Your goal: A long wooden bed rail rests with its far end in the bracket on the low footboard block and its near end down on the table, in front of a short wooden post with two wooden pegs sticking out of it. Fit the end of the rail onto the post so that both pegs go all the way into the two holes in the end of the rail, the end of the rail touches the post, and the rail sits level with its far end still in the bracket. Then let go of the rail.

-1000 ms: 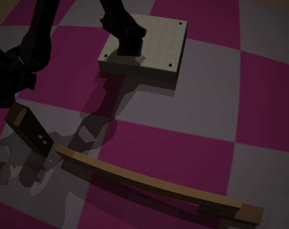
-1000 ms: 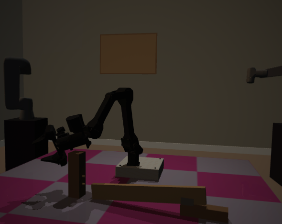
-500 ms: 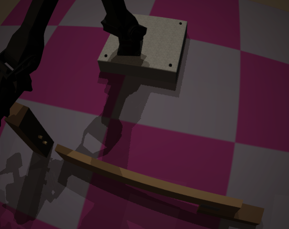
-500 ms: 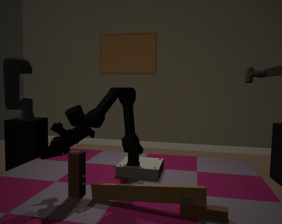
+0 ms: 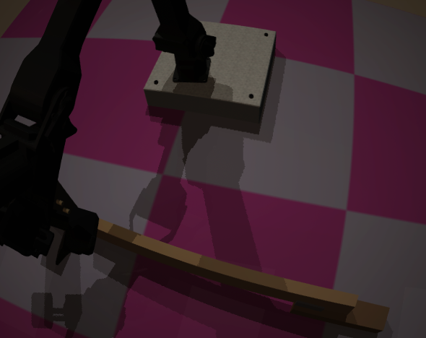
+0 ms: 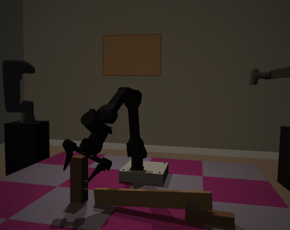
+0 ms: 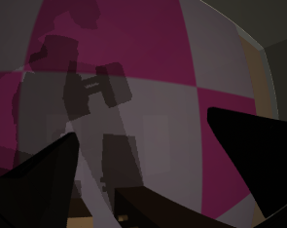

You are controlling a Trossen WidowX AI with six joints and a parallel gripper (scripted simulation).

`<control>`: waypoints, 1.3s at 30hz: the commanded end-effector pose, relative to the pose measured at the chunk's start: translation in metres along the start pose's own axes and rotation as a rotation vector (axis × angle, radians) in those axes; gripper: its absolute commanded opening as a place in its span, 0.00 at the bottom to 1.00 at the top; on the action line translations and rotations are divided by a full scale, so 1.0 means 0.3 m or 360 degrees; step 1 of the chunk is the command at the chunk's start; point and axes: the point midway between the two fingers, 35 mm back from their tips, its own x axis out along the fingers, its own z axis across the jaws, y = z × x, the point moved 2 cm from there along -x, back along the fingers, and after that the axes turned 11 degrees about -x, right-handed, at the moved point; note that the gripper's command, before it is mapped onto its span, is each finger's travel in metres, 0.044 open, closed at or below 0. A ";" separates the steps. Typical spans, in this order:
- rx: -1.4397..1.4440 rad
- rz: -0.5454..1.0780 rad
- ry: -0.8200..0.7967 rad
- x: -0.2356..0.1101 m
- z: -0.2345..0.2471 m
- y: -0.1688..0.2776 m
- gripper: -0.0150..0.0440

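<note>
Exterior: wide-open, empty pincer (image 6: pixel 78 170) straddling post (image 6: pixel 78 183) top.

The black arm (image 6: pixel 133 118) is raised from its foot to a high elbow and is then bent forward and downward, so that the wrist (image 6: pixel 93 143) is tilted toward the floor. The gripper (image 6: pixel 78 170) is held wide open, with nothing between its two pointed fingers (image 6: pixel 67 158), which are directed downward. In the wrist view, the two dark fingertips are seen well apart at the left and right edges.
</note>
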 end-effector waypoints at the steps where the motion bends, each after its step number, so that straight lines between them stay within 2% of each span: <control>1: -0.0994 0.0069 -0.0543 -0.034 0.246 -0.007 1.00; 8: -0.1822 -0.0027 -0.1077 -0.128 0.430 0.028 1.00; 23: -0.1842 -0.0031 -0.1091 -0.126 0.427 0.038 1.00; 39: -0.1842 -0.0031 -0.1091 -0.055 0.469 0.061 1.00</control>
